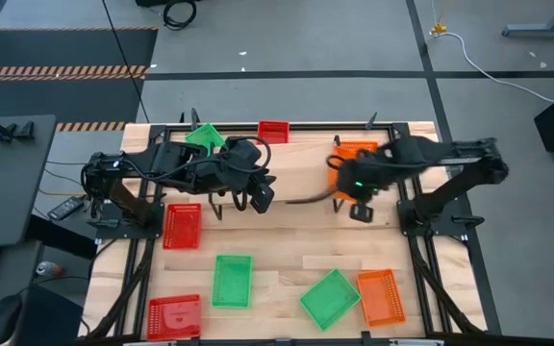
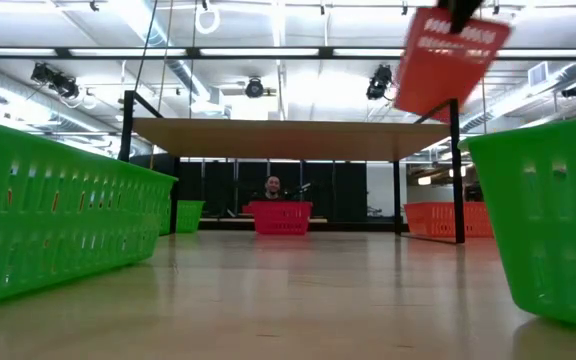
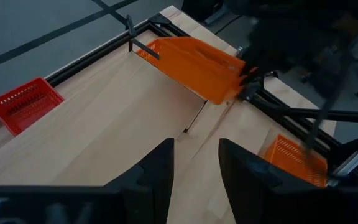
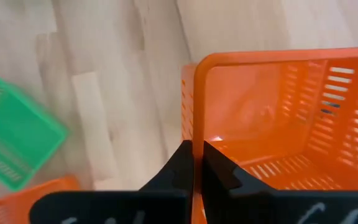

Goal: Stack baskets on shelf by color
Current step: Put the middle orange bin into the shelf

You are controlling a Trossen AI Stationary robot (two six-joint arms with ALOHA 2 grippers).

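One basket in hand: the right gripper (image 4: 197,155) is clamped on a short-side rim of the orange basket (image 4: 278,106), one finger inside the wall and one outside.
Where it is: raised and tilted over the right end of the shelf (image 2: 288,135), not resting on anything.
Left gripper: the left gripper (image 3: 194,168) hangs over the middle of the shelf, fingers apart and empty.
Slip risk: a pinch on one thin perforated wall leaves the rest of the basket hanging, so it can pivot in the grip or drop out on a quick move.
Snag risk: the low edge of the tilted basket can catch the plank's edge or a black leg during the descent and knock the shelf askew.
Placement risk: set down tilted or too near the end, the basket can tip off the plank when let go.
Arm clash: both arms crowd the shelf, so a sideways swing can bring the held basket against the left arm.
Colour risk: red basket (image 1: 273,131) and green basket (image 1: 203,135) sit at the far side, so drifting left would mix the piles.
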